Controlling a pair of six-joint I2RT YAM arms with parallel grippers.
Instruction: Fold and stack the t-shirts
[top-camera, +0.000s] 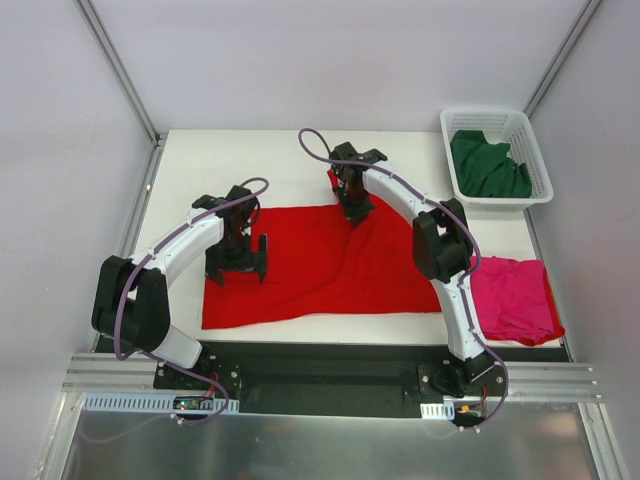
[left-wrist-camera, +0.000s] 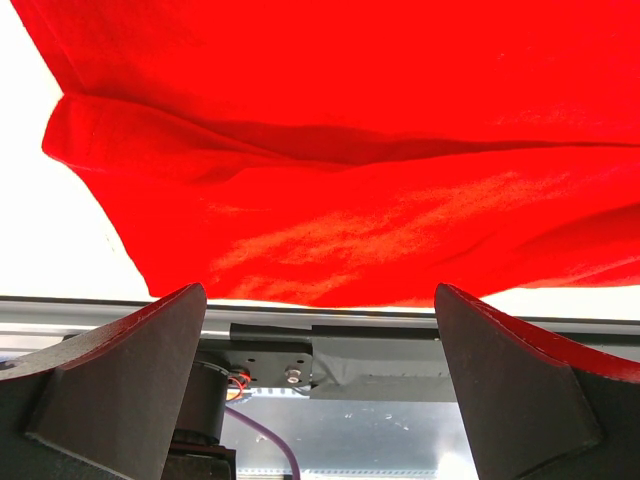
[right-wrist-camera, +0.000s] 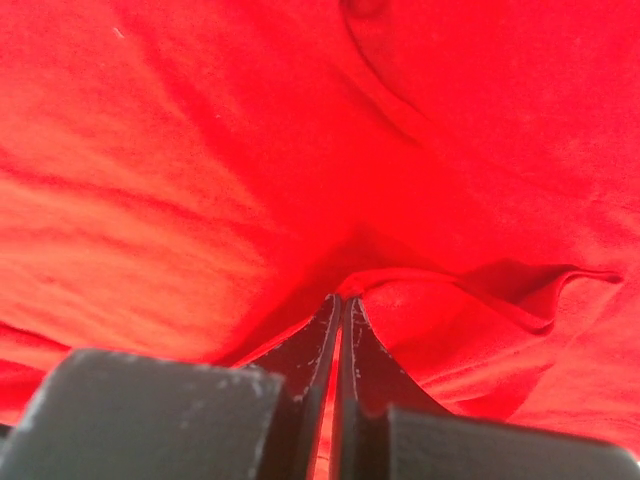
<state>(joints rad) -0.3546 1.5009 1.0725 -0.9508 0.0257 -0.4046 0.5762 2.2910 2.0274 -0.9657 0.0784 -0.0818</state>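
Item, nearest: magenta-pink cotton t-shirt (top-camera: 512, 298), at the near right corner of the white table (top-camera: 270, 160), in a rough square heap; whether it counts as folded I cannot tell from above. Item: bright red cotton t-shirt (top-camera: 320, 270), spread across the table's middle, wrinkled, one diagonal ridge running toward its far edge; unfolded. Item: my left pincer (top-camera: 237, 262), over the red shirt's left part, jaws at full spread, holding nothing; the wrist view shows cloth beyond the two fingers (left-wrist-camera: 120, 390) and none between them. Item: my right pincer (top-camera: 355, 212), at the red shirt's far edge, jaws pressed together with a pucker of red cloth gathered at the tips, so apparently nipping the fabric there. Item, farthest: dark green cotton t-shirt (top-camera: 487, 168), crumpled inside the white plastic lattice basket (top-camera: 485, 120) at the far right corner. Reckoning: a stack begun, the pink shirt lying on another red one; the red shirt's first fold is only beginning; the green one is not yet out of its basket; most of the job remains.
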